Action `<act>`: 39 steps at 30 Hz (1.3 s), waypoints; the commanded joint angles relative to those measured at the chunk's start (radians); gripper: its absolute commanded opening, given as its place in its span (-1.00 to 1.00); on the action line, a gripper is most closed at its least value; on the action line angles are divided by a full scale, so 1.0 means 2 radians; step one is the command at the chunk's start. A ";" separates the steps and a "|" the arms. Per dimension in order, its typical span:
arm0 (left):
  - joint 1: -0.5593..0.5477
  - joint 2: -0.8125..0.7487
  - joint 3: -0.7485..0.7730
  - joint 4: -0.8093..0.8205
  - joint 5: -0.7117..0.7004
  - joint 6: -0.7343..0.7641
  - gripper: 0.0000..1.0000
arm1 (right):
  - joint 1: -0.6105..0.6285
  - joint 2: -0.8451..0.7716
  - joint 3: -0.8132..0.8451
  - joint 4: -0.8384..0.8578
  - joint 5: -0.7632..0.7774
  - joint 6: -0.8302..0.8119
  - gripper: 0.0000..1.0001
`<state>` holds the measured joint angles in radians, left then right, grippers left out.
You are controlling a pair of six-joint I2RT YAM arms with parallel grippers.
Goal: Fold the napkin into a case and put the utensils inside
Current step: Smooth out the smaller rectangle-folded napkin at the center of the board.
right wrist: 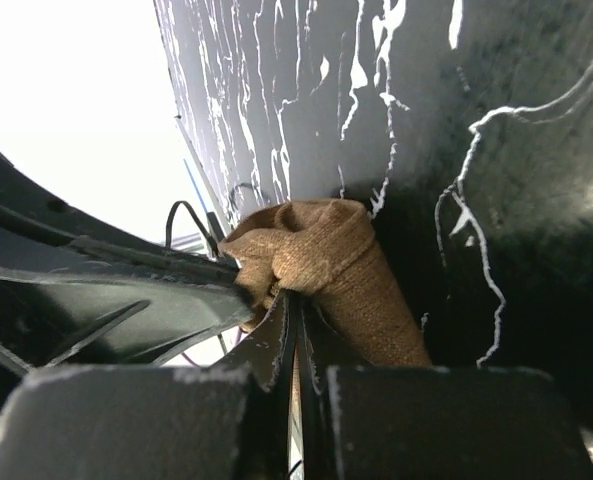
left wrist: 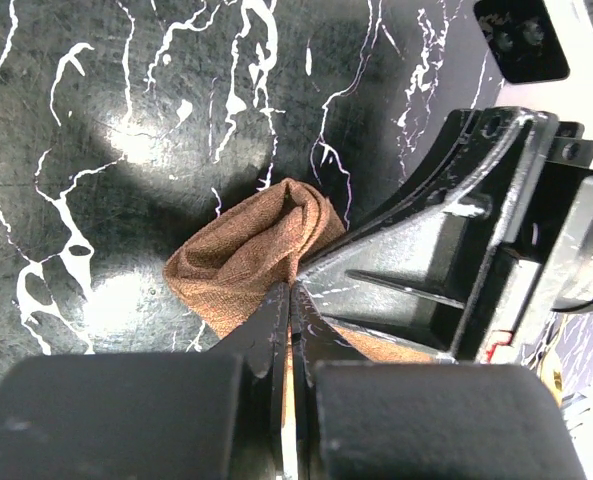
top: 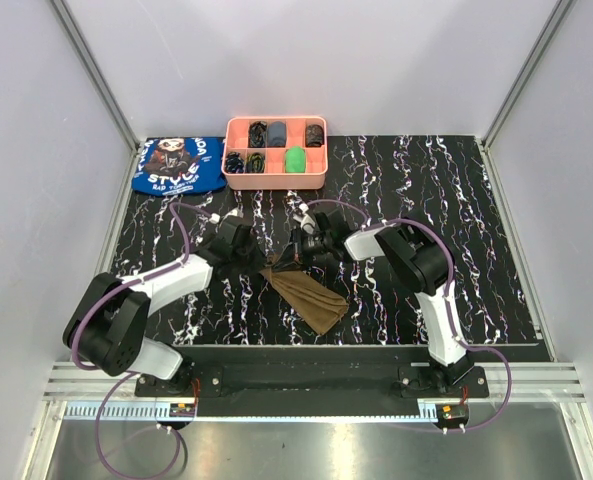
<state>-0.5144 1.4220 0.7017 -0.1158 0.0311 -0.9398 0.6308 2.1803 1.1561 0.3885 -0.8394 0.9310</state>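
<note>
The napkin [top: 308, 297] was olive-brown (rustier up close), the worktop [top: 466, 230] black with white marble veins, the tray [top: 276, 183] salmon pink, the cloth [top: 181, 168] blue, apparently white-lettered.

This is a robot laboratory cell. Plain white panel walls [top: 376, 60] in aluminium posts [top: 96, 72] enclose a black marbled tabletop [top: 426, 200]. The left arm [top: 166, 285] and the right arm [top: 441, 315], with loose cables, are bolted to a base bar [top: 306, 378].
</note>
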 commanded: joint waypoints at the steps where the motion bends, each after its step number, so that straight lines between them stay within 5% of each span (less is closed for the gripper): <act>1: -0.004 -0.002 -0.007 0.030 0.007 -0.003 -1.00 | 0.012 -0.033 0.005 0.008 -0.010 0.002 -1.00; 19: -0.005 0.074 -0.020 0.055 0.010 0.014 -1.00 | 0.038 0.024 0.036 -0.038 -0.023 -0.033 -1.00; 30: -0.005 0.037 -0.023 0.043 -0.002 0.027 -1.00 | 0.018 -0.121 0.059 -0.284 0.071 -0.172 -0.60; 39: -0.005 -0.025 0.015 -0.026 0.010 0.057 -0.18 | 0.019 -0.207 0.046 -0.444 0.202 -0.290 0.00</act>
<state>-0.5201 1.4647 0.6720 -0.0799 0.0364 -0.8764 0.6701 1.8595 1.2491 -0.2981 -0.5980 0.5072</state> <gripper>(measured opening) 0.374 0.425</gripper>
